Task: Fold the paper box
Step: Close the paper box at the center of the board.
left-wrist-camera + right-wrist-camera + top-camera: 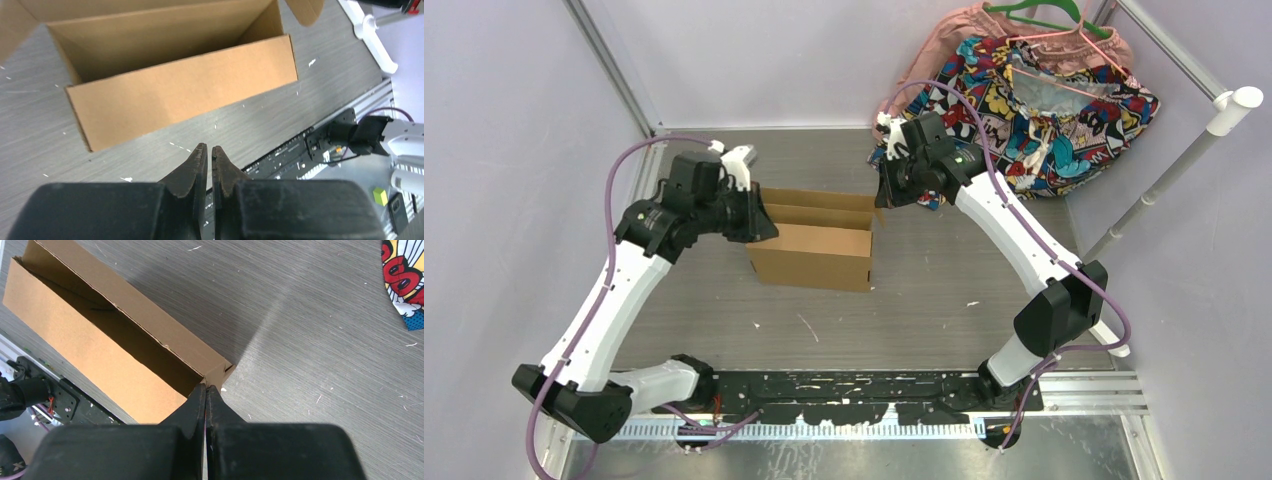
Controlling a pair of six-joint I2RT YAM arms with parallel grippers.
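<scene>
Narrowed to a thin slit, my left pincer [209,148] holds nothing. It hangs over the grey table [260,115], near the left end of the paper box [180,95]. My right pincer [205,386] is pressed fully together and is also empty. Its tips are at the box's far right corner; I cannot tell whether they touch the cardboard. The box is plain brown, rectangular and open at the top, standing in the middle of the table between my two arms. Beyond my right arm, a comic-print cloth [1064,110] is bunched at the table's far right corner.
</scene>
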